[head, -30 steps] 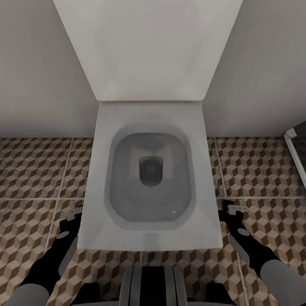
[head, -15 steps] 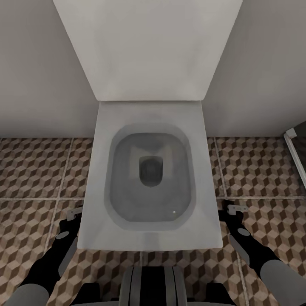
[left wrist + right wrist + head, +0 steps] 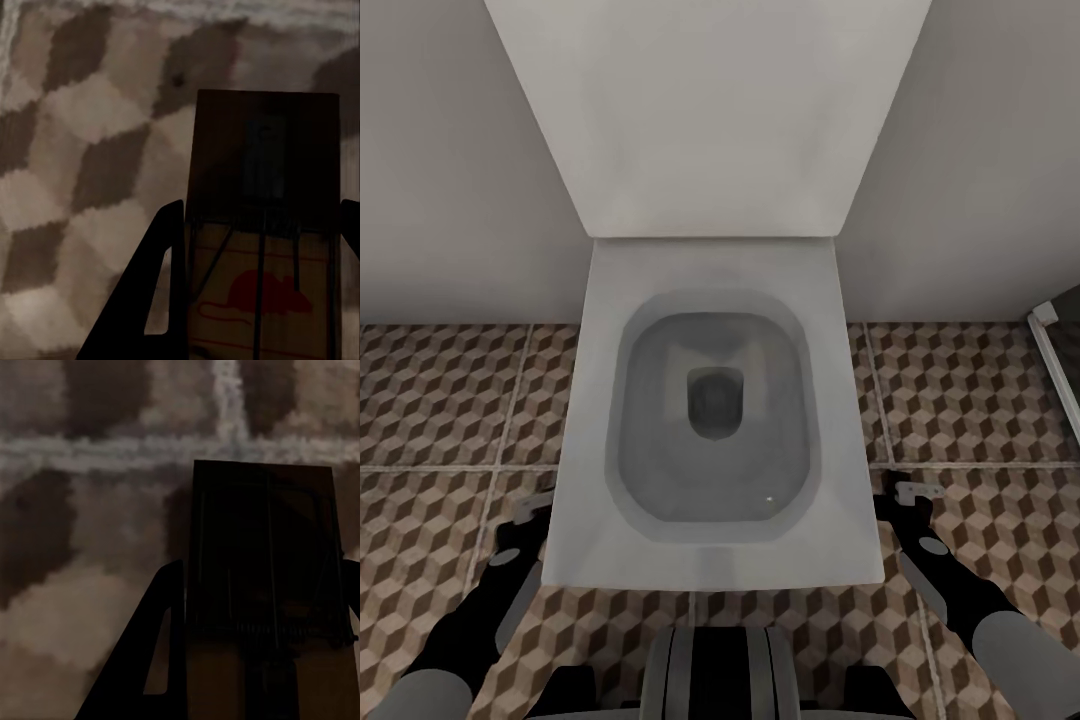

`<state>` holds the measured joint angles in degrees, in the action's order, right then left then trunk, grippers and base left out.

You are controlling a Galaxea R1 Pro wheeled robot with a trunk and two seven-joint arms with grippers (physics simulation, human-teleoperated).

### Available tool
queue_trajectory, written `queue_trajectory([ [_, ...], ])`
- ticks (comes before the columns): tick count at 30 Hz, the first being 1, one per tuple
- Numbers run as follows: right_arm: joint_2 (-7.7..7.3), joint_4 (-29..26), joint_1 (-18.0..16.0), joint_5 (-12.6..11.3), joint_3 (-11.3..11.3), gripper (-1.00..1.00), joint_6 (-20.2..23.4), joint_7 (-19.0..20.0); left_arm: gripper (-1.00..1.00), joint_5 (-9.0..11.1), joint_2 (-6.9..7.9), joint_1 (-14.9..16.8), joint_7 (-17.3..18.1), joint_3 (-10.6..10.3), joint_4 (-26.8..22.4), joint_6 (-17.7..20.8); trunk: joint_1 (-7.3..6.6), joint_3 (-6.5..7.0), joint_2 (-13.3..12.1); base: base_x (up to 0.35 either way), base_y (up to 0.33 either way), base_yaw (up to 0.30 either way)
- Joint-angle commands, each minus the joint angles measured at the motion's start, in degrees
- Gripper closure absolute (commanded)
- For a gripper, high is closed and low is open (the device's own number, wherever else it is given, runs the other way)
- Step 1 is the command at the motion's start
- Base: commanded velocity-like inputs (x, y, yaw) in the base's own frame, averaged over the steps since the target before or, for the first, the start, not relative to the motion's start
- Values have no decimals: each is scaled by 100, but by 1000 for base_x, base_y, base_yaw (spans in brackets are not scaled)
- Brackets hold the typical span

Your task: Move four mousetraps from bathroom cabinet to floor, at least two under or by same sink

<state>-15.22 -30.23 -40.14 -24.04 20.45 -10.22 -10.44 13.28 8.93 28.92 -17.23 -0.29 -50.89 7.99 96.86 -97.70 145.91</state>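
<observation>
1. Facing a white toilet (image 3: 715, 420) from above, the head view has its open bowl in the middle and its raised lid leaning back against a pale wall (image 3: 450, 160).
2. The bathroom floor (image 3: 440, 400), tiled in a brown-and-beige cube pattern with pale grout lines, spreads on both sides of the toilet and along its front edge.
3. The left tool (image 3: 532, 503) hangs low just beside the toilet's front left corner, above the tiles.
4. In the left wrist view, the left tool (image 3: 259, 225) grips a mousetrap (image 3: 262, 225) between its two dark fingers (image 3: 150, 300); the wooden board carries a red mouse print and dark wire parts, and patterned tile lies beyond it.
5. The right tool (image 3: 910, 493) hangs just beside the toilet's front right corner, also above the floor.
6. In the right wrist view, the right tool (image 3: 262, 592) clamps a second mousetrap (image 3: 262, 585), its board dark in shadow with a wire spring across it; a grout crossing shows on the tiles past it.
7. A pale frame edge (image 3: 1052, 360) stands at the far right edge of the floor.
</observation>
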Motion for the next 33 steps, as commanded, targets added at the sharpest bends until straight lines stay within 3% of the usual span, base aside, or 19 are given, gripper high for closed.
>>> queue_trajectory([
  [1,-7,-1,-5,-66,47,100,-30,-19,100,27,17,0,-65,-8,-7,37,-1,-3,1,0,0,0],
  [24,-9,-27,-3,-49,47,100,-153,38,100,52,1,0,-15,-6,0,63,-1,-3,1,0,0,0],
  [29,-61,-20,-2,-74,13,100,-212,611,100,52,-9,-1,-17,-10,0,56,-1,-3,1,0,0,0],
  [33,-74,-12,-2,-86,5,100,-216,639,100,52,-13,0,-17,-14,0,54,-1,-3,1,0,0,0],
])
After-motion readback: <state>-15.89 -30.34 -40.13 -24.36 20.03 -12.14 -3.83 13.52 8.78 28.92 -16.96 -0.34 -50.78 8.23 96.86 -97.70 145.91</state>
